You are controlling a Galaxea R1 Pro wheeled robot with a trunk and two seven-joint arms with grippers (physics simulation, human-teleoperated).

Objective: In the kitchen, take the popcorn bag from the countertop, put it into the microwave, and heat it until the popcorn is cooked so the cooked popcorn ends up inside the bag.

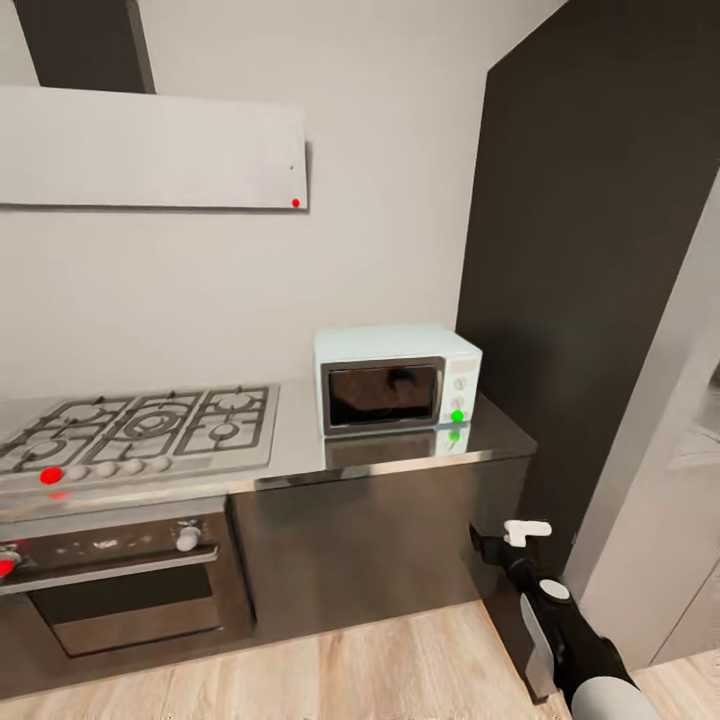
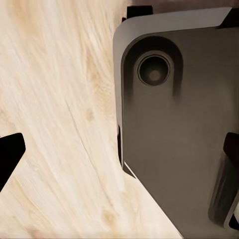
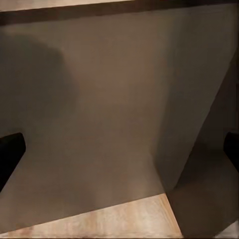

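Note:
The pale blue-white microwave (image 1: 397, 378) stands at the right end of the grey countertop (image 1: 300, 450). Its dark glass door is closed and a green light (image 1: 457, 415) glows on its panel. The popcorn bag and popcorn are out of view. My right gripper (image 1: 497, 545) hangs low beside the dark cabinet front under the microwave, well below the worktop. In the right wrist view the right gripper (image 3: 119, 149) is open and empty, facing that cabinet front. My left gripper (image 2: 119, 154) is open and empty over the wooden floor (image 2: 59, 124) and my dark base (image 2: 179, 139).
A gas hob (image 1: 140, 430) with a red light fills the counter's left, above a built-in steel oven (image 1: 120, 580). A flat hood (image 1: 150, 150) hangs overhead. A tall dark panel (image 1: 590, 250) rises right of the microwave, with a pale wall (image 1: 660, 480) beside it.

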